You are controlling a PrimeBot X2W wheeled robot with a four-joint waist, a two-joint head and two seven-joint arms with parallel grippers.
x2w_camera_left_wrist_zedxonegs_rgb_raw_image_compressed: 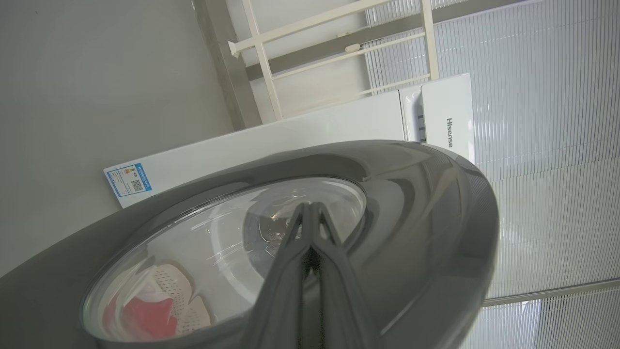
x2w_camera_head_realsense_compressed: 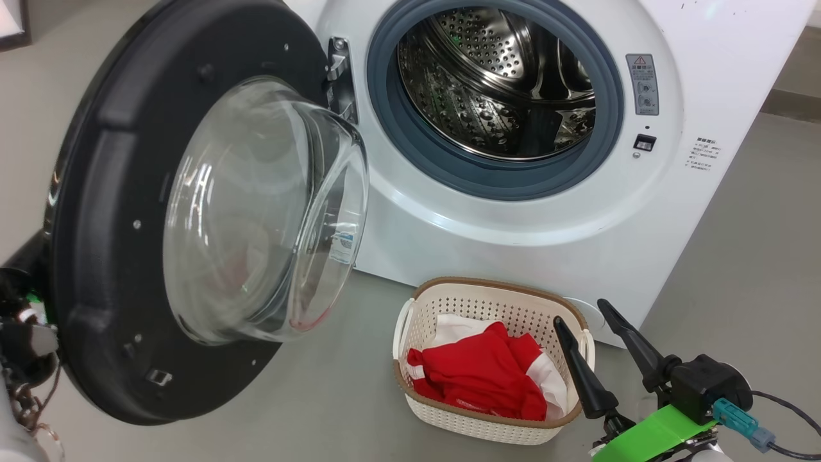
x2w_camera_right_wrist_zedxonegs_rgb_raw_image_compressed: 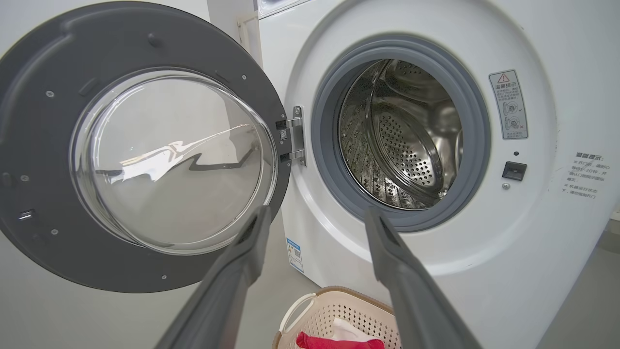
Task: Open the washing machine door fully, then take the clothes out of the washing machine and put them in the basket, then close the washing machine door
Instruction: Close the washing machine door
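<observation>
I'm counting one washer point(x2w_camera_head_realsense_compressed: 513, 224), one door point(x2w_camera_head_realsense_compressed: 96, 256) and one basket point(x2w_camera_head_realsense_compressed: 487, 301). The clothes point(x2w_camera_head_realsense_compressed: 481, 372) are lying bunched in one red-and-white heap, so I'm not getting a garment count. The basket's showing two handles point(x2w_camera_head_realsense_compressed: 401, 324). I'm seeing three labels point(x2w_camera_head_realsense_compressed: 643, 83) on the washer front. Two grippers are showing: left gripper point(x2w_camera_left_wrist_zedxonegs_rgb_raw_image_compressed: 311, 206) and right gripper point(x2w_camera_head_realsense_compressed: 580, 312), each carrying two fingers.

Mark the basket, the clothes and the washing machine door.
the basket point(x2w_camera_head_realsense_compressed: 487, 305), head view, on its perforated back wall
the clothes point(x2w_camera_head_realsense_compressed: 481, 375), head view, on the red fabric
the washing machine door point(x2w_camera_head_realsense_compressed: 96, 256), head view, on its black rim
</observation>
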